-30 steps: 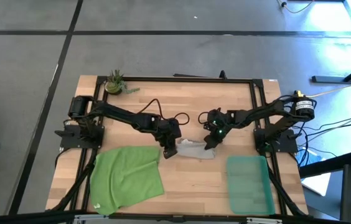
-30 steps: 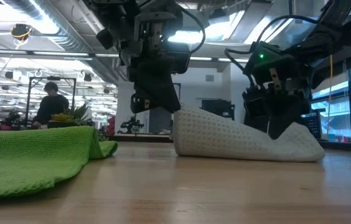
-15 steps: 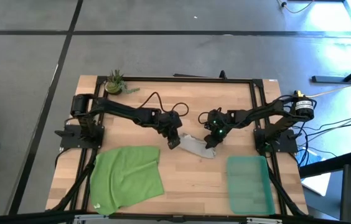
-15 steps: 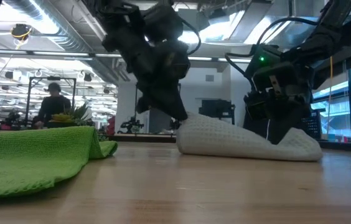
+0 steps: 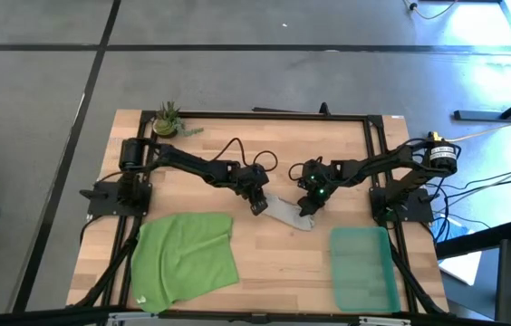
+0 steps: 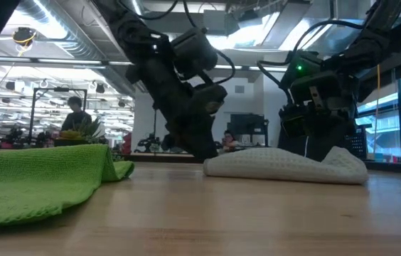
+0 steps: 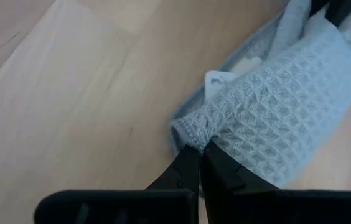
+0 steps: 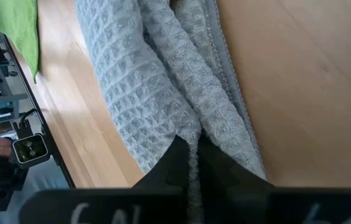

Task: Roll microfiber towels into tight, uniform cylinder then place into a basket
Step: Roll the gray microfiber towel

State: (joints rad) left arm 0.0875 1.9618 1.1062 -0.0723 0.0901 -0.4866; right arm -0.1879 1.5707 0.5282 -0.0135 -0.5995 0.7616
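Between your two grippers lies the grey waffle towel (image 5: 284, 213), loosely bunched on the table (image 5: 310, 154). Your left gripper (image 5: 259, 207) pinches its near corner closed; your right gripper (image 5: 306, 208) clamps the opposite end. The teal basket (image 5: 362, 267) sits at the table's front right corner.

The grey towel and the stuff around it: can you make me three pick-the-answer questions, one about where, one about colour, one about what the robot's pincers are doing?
1. Where is the basket?
A. near the right arm's base
B. under the green towel
C. beside the plant

2. What colour is the flat towel?
A. red
B. bright green
C. black

3. What are the pincers doing?
A. both wide open above the table
B. both shut on the grey towel
C. one holding the basket

Answers:
1. A, the high view shows it at the table's right front corner.
2. B, it lies spread out, bright green.
3. B, the left pincer and right pincer each pinch an end of the grey towel.
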